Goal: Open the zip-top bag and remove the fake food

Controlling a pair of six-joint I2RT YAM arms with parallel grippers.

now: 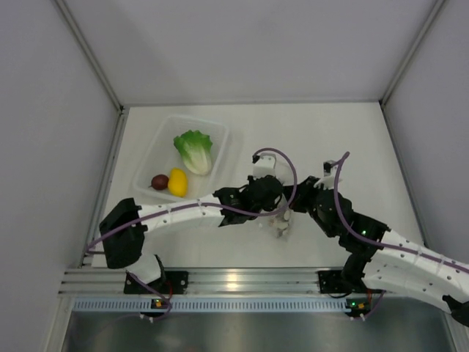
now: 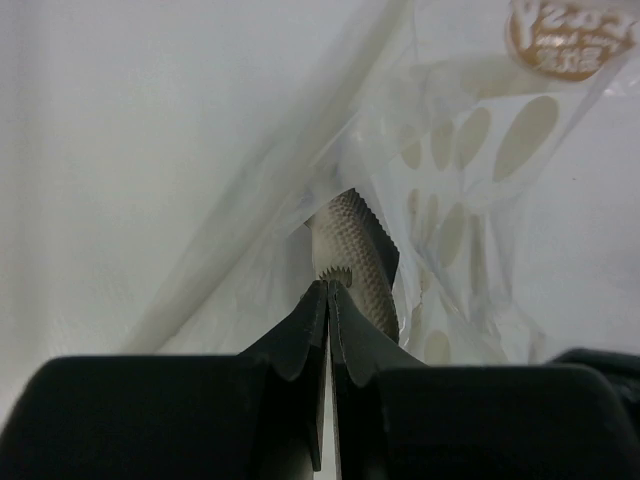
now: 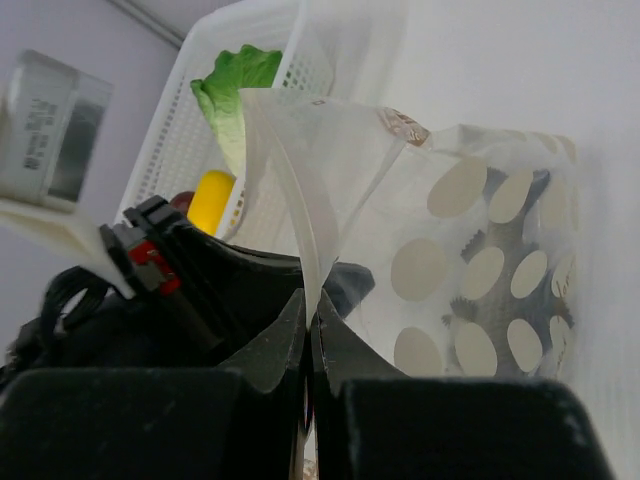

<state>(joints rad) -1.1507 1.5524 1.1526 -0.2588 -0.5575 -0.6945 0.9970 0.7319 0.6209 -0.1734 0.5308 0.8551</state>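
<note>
Since the green toy lettuce leaf, the dark red round fruit and the yellow piece already sit in the rigid clear rectangular tray in the top view, I'd say most of the job is done. Both arms meet mid-desk over the small floppy clear dotted zip-top bag, which they mostly hide.

Left wrist view: the left hand is closed just short of the end of a whitish-brown bumpy elongated piece. There's bag film all round, so it looks to be inside the bag. Can't tell if any film is caught.

Right wrist view: the right hand is clamped on the bag's lip and holds the mouth up. What's left, I reckon, is pulling that last piece out. The film crowding it is the snag.
</note>
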